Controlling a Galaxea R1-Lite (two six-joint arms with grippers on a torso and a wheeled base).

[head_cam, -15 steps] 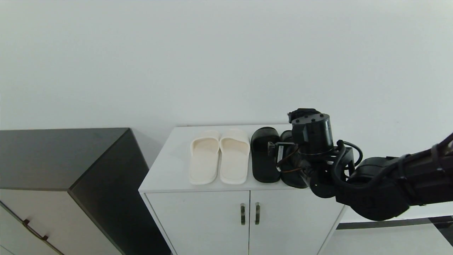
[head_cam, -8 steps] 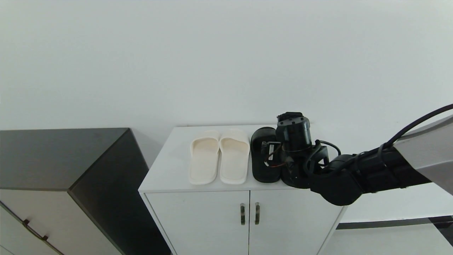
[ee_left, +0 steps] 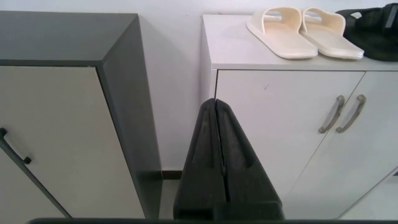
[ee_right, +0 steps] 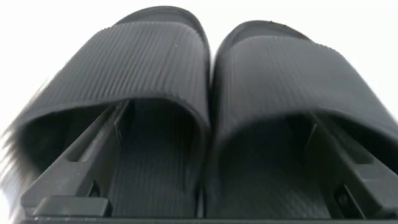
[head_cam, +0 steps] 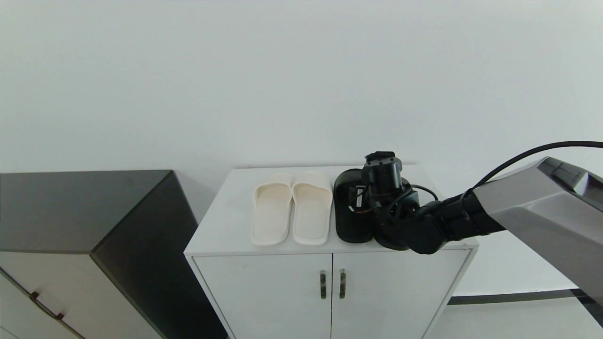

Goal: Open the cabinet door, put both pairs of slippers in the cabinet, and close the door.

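Note:
On top of the white cabinet [head_cam: 226,226] a cream pair of slippers [head_cam: 292,209] lies to the left of a black pair of slippers [head_cam: 351,212]. My right arm's wrist [head_cam: 382,181] covers most of the right-hand black slipper. In the right wrist view my right gripper [ee_right: 208,186] is open, with one finger [ee_right: 93,162] under the strap of one black slipper [ee_right: 149,74] and the other finger [ee_right: 339,168] under the strap of its mate [ee_right: 292,81]. My left gripper [ee_left: 219,109] is shut on nothing, low in front of the cabinet [ee_left: 273,99]. Both doors are shut.
Two vertical handles [head_cam: 323,284] [head_cam: 342,283] meet at the middle of the doors. A dark cabinet [head_cam: 89,207] with a drawer handle [head_cam: 44,308] stands close on the left. A plain white wall is behind. Bare floor [head_cam: 509,320] lies to the right.
My right arm has pushed forward and to the left over the cabinet top, carrying the wrist onto the black pair. The slippers and the doors have not moved.

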